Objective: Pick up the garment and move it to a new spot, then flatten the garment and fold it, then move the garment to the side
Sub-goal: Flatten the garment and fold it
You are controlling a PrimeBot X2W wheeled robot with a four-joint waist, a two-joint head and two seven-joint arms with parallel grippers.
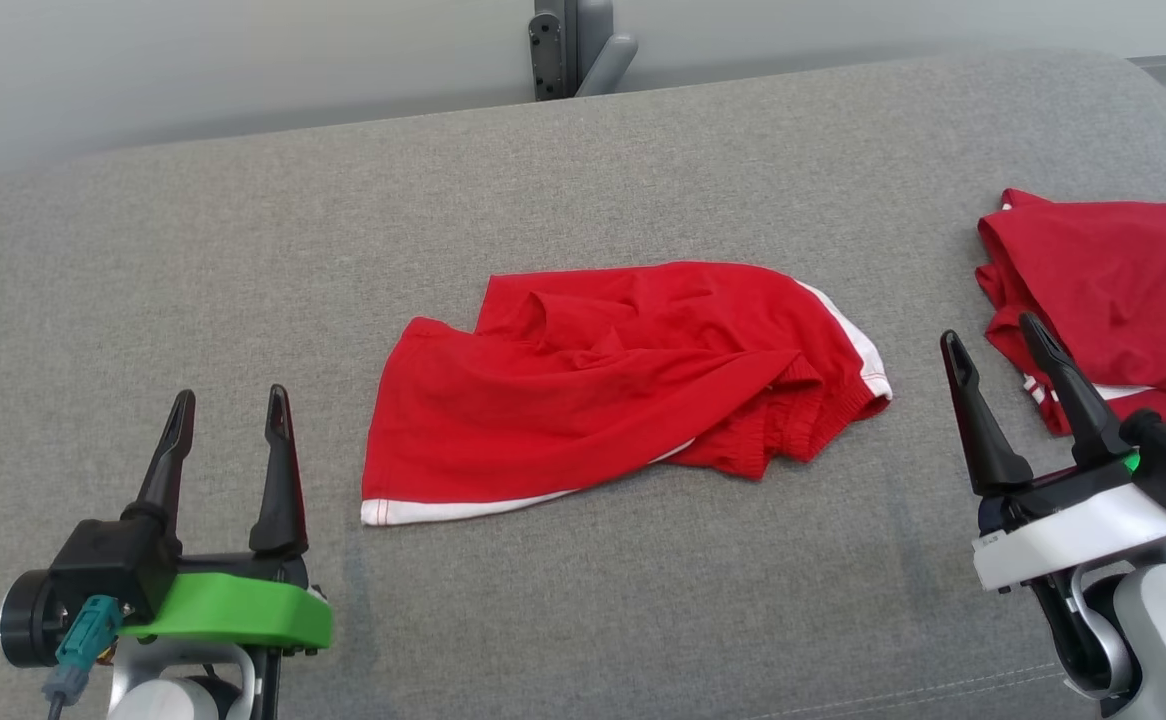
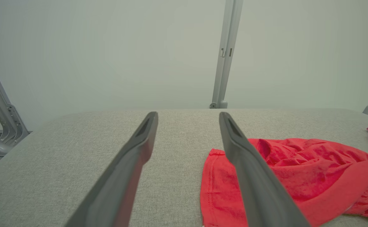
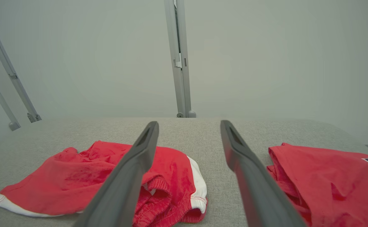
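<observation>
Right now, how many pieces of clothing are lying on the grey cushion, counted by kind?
Red shorts with white trim: 1
Red shirt with black print: 1
Total: 2

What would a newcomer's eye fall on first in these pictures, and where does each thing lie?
First, the crumpled red shorts with white trim, in the middle of the grey cushioned surface. Next, the red jersey with dark lettering at its right edge. The left gripper and right gripper stand open and empty at the near corners.
</observation>
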